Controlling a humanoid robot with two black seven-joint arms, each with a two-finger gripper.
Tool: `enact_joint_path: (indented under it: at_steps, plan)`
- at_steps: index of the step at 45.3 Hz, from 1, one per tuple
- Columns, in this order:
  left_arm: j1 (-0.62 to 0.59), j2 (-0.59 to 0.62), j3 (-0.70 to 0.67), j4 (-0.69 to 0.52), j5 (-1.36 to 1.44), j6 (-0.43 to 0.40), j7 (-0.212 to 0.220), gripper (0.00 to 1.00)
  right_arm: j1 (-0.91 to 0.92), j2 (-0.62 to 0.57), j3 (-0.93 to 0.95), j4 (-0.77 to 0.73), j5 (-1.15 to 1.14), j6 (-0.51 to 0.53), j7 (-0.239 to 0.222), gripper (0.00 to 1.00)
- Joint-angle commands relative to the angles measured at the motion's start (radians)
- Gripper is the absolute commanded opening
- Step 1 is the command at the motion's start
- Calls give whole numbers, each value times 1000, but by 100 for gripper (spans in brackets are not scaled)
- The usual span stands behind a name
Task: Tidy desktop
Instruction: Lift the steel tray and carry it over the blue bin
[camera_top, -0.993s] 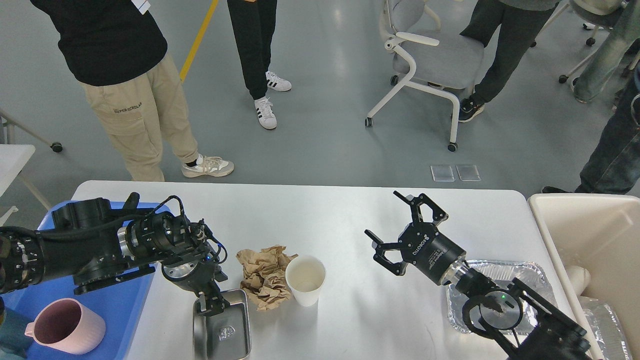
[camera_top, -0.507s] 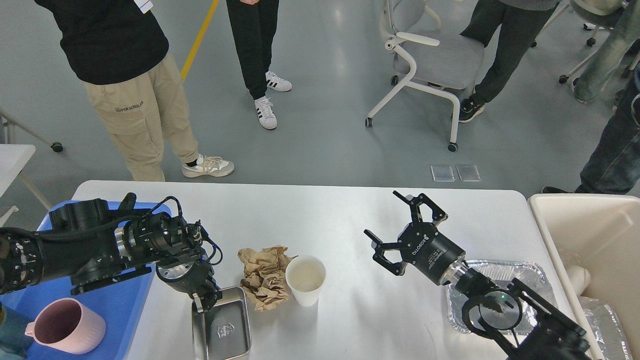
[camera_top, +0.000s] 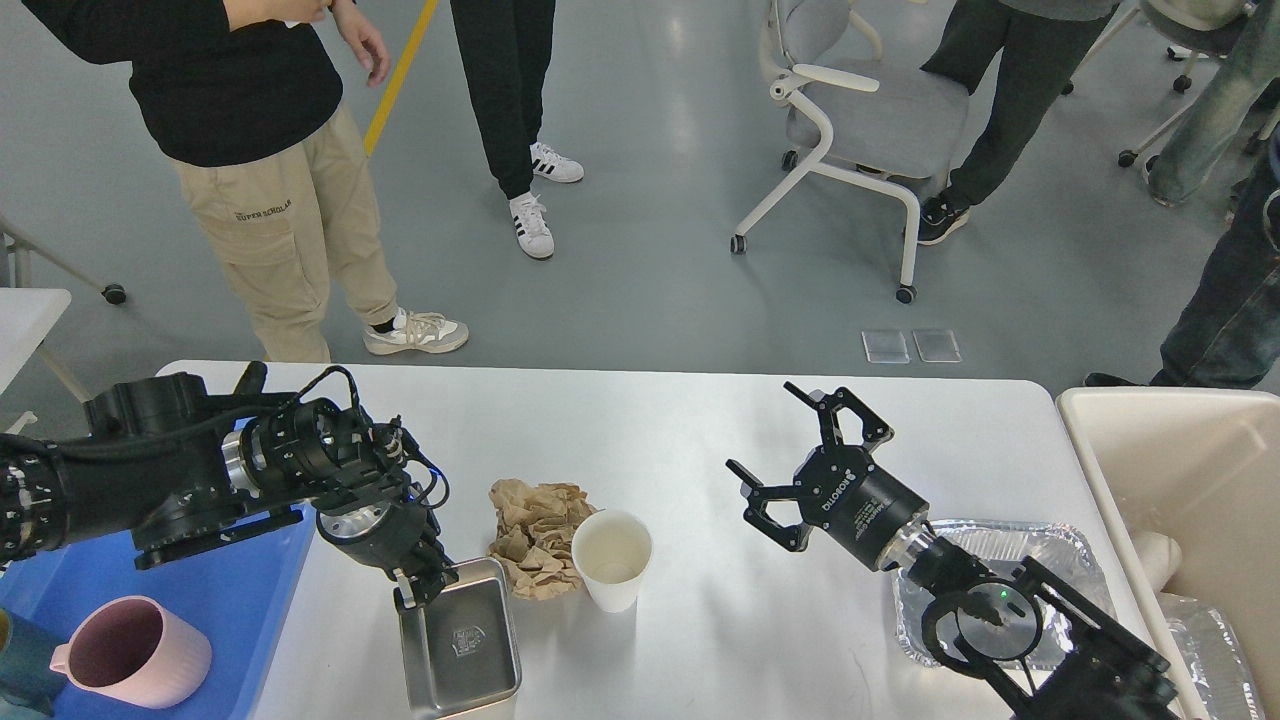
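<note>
The desktop (camera_top: 680, 440) filled the lower half of the view, its near edge cut off at the bottom. The left gripper (camera_top: 420, 585) was clamped on the far rim of a steel tray (camera_top: 462, 645), which sat tilted and ran partly out of frame, so I couldn't tell how much of it touched the surface. Just beside it lay crumpled brown paper (camera_top: 535, 525), touching a white paper cup (camera_top: 611, 558) standing upright. The right gripper (camera_top: 795, 455) hung over the desktop with fingers spread wide, holding nothing. Its arm covered part of a foil tray (camera_top: 1050, 550). A pink mug (camera_top: 130, 650) sat in a blue tray (camera_top: 250, 590) on the left, a cream bin (camera_top: 1180, 470) on the right, both cropped.
</note>
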Motion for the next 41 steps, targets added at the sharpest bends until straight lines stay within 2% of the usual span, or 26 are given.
enact_joint_path:
  at_steps: [1, 9, 21, 29, 41]
  plan:
    - [-16, 66, -20, -106, -31, -7, -3, 0, 2, 0, 0, 0, 0, -2, 0, 100]
    - [-23, 207, -55, -270, -34, -13, 0, 1, 5, 0, 0, -2, 0, -5, 0, 100]
    - [-23, 502, -141, -459, -34, -13, 0, 2, 8, -2, -2, -8, -2, -6, 0, 100]
    - [10, 692, -245, -476, -54, 11, -3, 2, 8, -3, -2, -5, -3, -6, 0, 100]
    - [120, 865, -310, -442, -270, 131, 18, 2, 2, -8, -3, -3, -3, -6, 0, 100]
